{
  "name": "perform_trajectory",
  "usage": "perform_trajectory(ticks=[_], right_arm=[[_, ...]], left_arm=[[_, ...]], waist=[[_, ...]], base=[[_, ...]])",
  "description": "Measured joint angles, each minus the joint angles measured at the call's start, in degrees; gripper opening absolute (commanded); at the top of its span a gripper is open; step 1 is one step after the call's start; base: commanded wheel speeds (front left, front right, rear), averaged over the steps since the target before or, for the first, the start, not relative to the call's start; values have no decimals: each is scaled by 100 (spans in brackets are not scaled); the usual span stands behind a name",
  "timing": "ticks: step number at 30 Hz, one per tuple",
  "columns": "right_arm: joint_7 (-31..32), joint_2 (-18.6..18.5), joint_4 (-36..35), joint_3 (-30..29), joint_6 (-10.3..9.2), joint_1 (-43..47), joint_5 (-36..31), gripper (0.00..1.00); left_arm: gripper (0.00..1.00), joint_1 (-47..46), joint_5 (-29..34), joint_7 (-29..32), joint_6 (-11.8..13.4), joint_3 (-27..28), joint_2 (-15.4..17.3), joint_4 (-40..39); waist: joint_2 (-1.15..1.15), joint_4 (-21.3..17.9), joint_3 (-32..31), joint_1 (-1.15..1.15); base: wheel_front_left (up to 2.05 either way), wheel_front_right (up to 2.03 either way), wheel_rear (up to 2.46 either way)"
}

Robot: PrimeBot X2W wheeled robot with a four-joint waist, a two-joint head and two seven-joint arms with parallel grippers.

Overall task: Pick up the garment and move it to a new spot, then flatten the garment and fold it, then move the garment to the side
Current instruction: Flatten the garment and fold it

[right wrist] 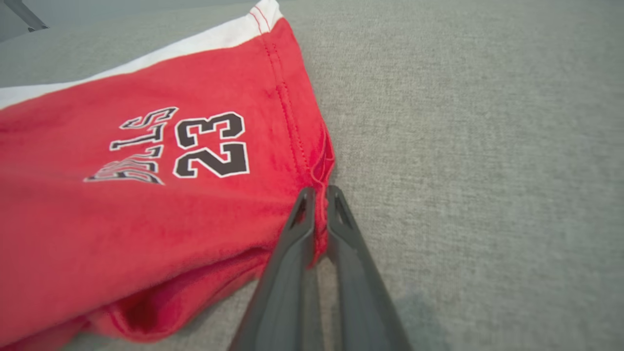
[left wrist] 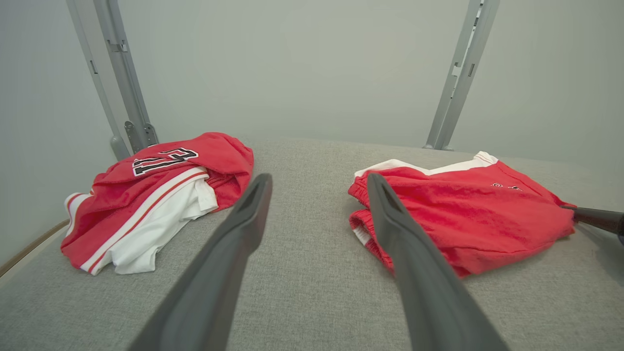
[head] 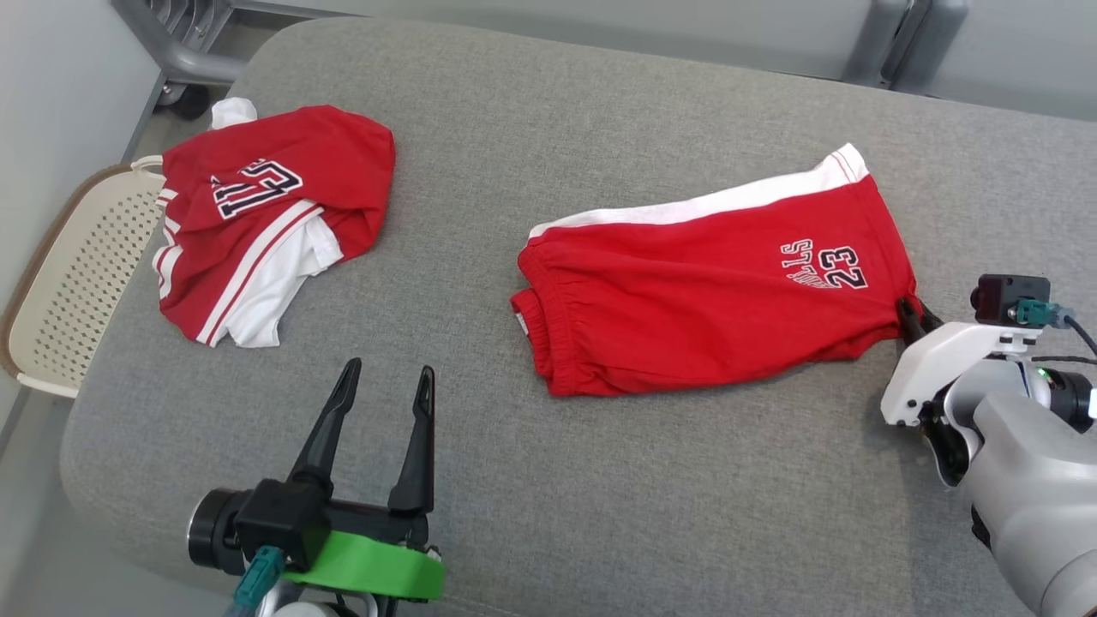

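Observation:
The garment is a pair of red shorts point(head: 703, 300) with a white side stripe and a "23" print, lying folded flat on the grey cushioned surface point(head: 600, 480). My right gripper point(head: 908, 317) is at the shorts' near right corner. In the right wrist view the right gripper point(right wrist: 317, 192) is shut on the hem corner of the shorts point(right wrist: 146, 195), with red cloth pinched between the fingers. My left gripper point(head: 387, 377) hovers open over bare cushion, to the left of the shorts' waistband. The left wrist view shows this gripper point(left wrist: 319, 180) holding nothing, with the shorts point(left wrist: 468, 214) to its right.
A crumpled red and white jersey point(head: 266, 214) lies at the far left of the cushion, also seen as the jersey point(left wrist: 156, 195). A cream perforated basket point(head: 68, 283) stands beside the left edge. A grey metal frame point(head: 180, 43) stands behind the cushion.

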Motion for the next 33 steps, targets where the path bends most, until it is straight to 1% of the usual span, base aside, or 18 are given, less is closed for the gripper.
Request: perform_trajectory(ticks=[4,9,19,23,24,25,26,27,28,31,33], right_arm=[[-7,46,-189,-430,-2,211,-211,0],[-5,182,-810,-1200,-4,810,-690,0],[7,905,-2163,-2665,-5,2312,-2057,0],[382,1114,-2843,-3133,-5,2760,-2587,0],[382,1114,-2843,-3133,-5,2760,-2587,0],[501,1156,-3047,-3248,-5,2865,-2709,0],[613,1199,-3289,-3367,-4,2974,-2871,21],[732,1234,-3520,-3463,-5,3070,-2983,51],[851,1261,-3749,-3563,-5,3165,-3120,100],[1172,1313,-4459,-3813,-7,3445,-3377,100],[1369,1328,-4887,-3895,-7,3607,-3423,100]], left_arm=[[100,88,-2,1,4,83,-4,35],[100,161,-14,1,9,162,-5,67],[100,318,12,0,-9,211,0,164],[100,373,60,0,-26,196,41,248],[100,373,60,0,-26,196,41,248],[100,374,69,1,-25,196,53,275],[100,374,89,0,-24,183,73,304],[100,375,127,1,-24,157,114,331],[100,374,154,10,-25,131,149,359],[100,373,168,58,-19,123,168,426],[100,372,149,144,78,170,166,479]], waist=[[0,-127,-106,0],[0,-301,-252,0],[0,-578,-596,0],[0,-706,-672,0],[0,-706,-672,0],[0,-733,-688,0],[0,-758,-702,0],[0,-782,-715,0],[0,-803,-727,0],[0,-857,-755,0],[0,-879,-779,0]], base=[[0,0,0],[0,0,0],[0,0,0],[0,0,0],[0,0,0],[0,0,0],[0,0,0],[0,0,0],[0,0,0],[0,0,0],[0,0,0]])
